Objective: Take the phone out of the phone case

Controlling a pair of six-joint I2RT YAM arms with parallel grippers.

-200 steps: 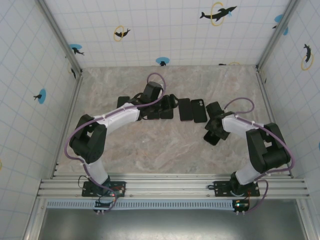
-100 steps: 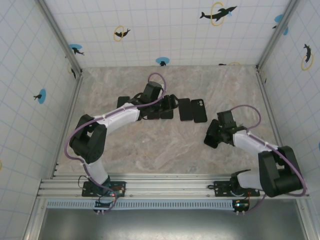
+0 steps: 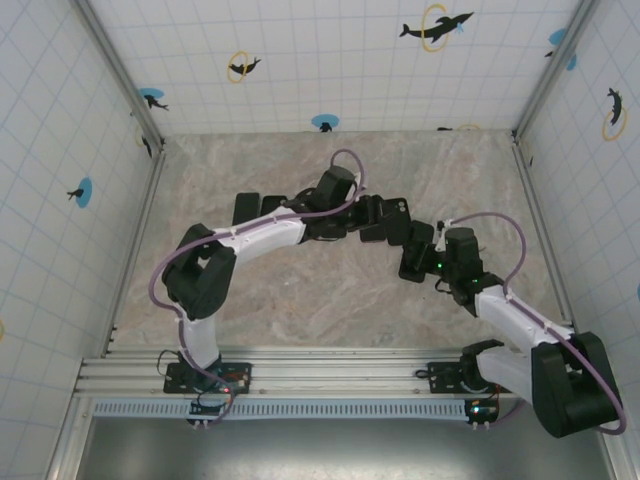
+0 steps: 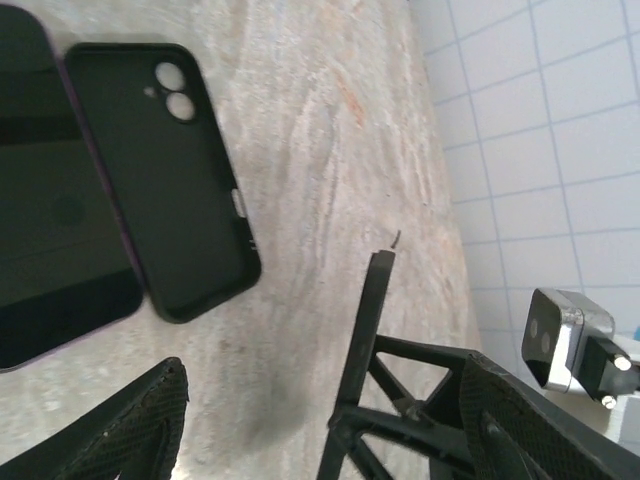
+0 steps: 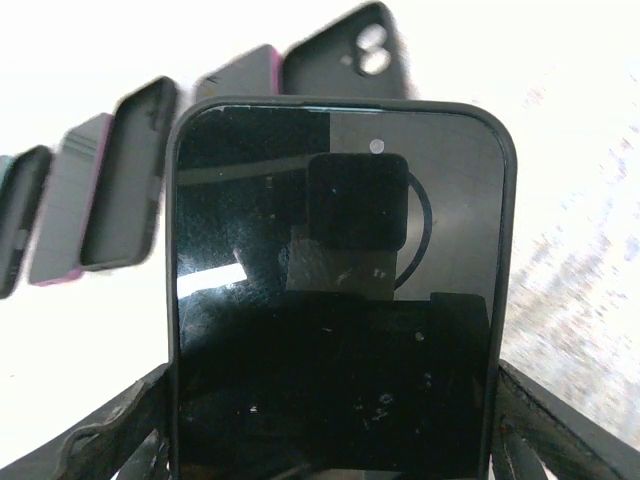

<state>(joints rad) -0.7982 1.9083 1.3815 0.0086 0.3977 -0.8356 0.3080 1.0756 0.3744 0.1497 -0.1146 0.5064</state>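
White tiled walls [image 3: 300, 50] dotted with dolphin stickers close in a marbled stone surface [image 3: 300, 290], and from where I stand both arms are bent in toward its middle. On the right side the right gripper [image 5: 330, 430] is clamped on the phone [image 5: 340, 300], one finger on each long edge. It holds the phone off the surface, with the glossy black screen facing its own wrist camera. A dark phone case [image 5: 340, 102] rims the screen all the way round, so the phone sits inside it. Beyond the held phone a row of dark handsets and cases lies on the stone, though that part of the view is blurred. The left gripper [image 4: 322, 365] hangs well above the surface just beside the right one. Its two textured fingers stand wide apart with nothing gripped between them. Close ahead of it an empty black case [image 4: 165, 180] lies open side up, its two round camera holes plain to see. Touching that case along one long side is a second handset with a purple edge [image 4: 50, 200], lying flat with its screen up. From above, the two grippers are near each other at the right end of the row.
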